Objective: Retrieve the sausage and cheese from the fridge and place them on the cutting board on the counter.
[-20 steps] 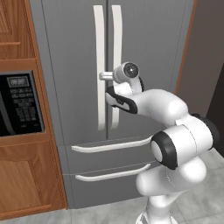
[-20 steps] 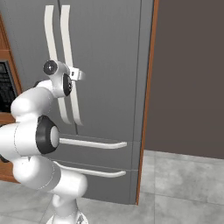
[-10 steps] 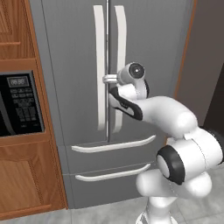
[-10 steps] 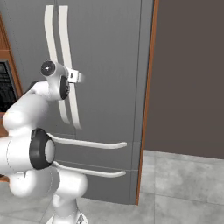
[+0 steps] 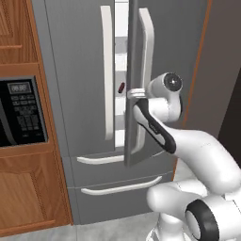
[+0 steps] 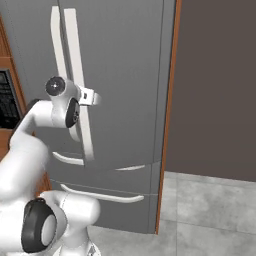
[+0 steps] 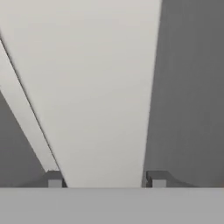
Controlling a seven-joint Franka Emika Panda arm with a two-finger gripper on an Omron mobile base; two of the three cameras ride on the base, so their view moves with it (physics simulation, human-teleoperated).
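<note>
At the far left of the left base view a black microwave (image 5: 21, 113) is set into brown wooden cabinetry (image 5: 19, 37); beside it the tall grey fridge (image 5: 80, 70) is seen, its long axis upright. The left door is shut, its long white handle (image 5: 108, 70) running vertically. The right door (image 5: 136, 84) is swung partly open, so that a narrow slit of white interior is shown between the doors; in that slit a small dark red-brown shape, possibly the sausage (image 5: 121, 87), is glimpsed, too little for its direction to be told. The gripper (image 5: 136, 93) is placed at the right door's upright white handle (image 5: 148, 80). In the hand view the fingertips (image 7: 54, 179) are seen spread apart, one on each side of the handle (image 7: 100, 87); whether it is squeezed cannot be told. Below, two drawers with horizontal white bars (image 5: 120, 188) are closed.
</note>
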